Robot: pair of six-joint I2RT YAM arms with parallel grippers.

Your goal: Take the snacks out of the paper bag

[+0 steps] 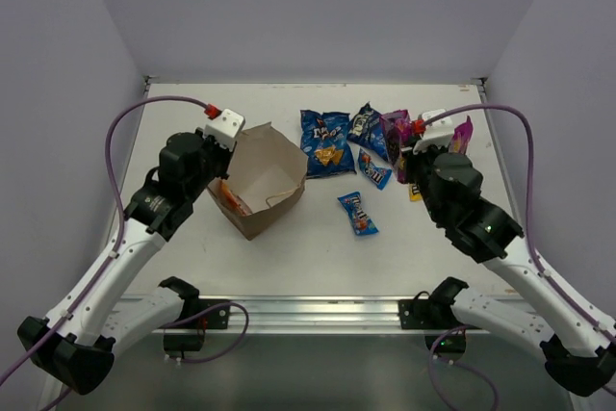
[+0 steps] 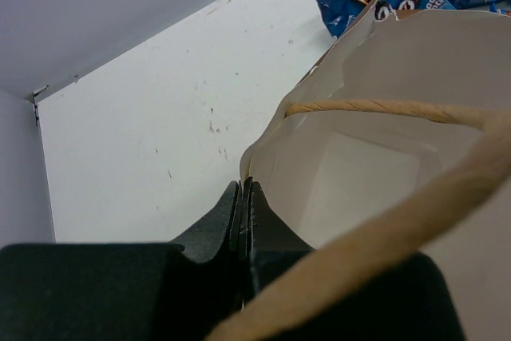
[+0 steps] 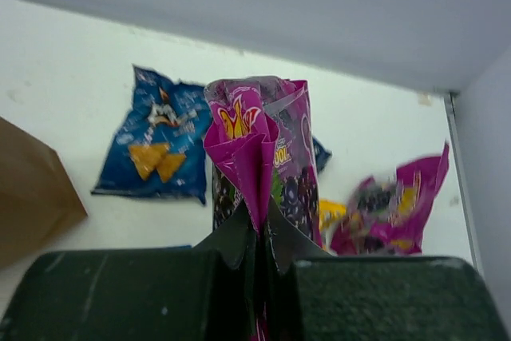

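Observation:
The brown paper bag (image 1: pixel 262 180) lies tilted on the table, mouth facing up and right. My left gripper (image 1: pixel 223 153) is shut on its left rim (image 2: pixel 254 167); a twisted handle (image 2: pixel 375 108) crosses the left wrist view. An orange-red packet (image 1: pixel 231 199) shows at the bag's left side. My right gripper (image 1: pixel 412 153) is shut on a magenta snack bag (image 3: pixel 259 145), held above the table at the right (image 1: pixel 396 132). Blue chip bags (image 1: pixel 325 141) and small candy packs (image 1: pixel 357 213) lie on the table between the arms.
A second magenta bag (image 1: pixel 462 135) and a yellow pack (image 3: pixel 334 212) lie by the right wall (image 1: pixel 539 64). A blue chip bag (image 3: pixel 156 145) lies left of my held bag. The back wall (image 1: pixel 318 16) stands close behind the snacks.

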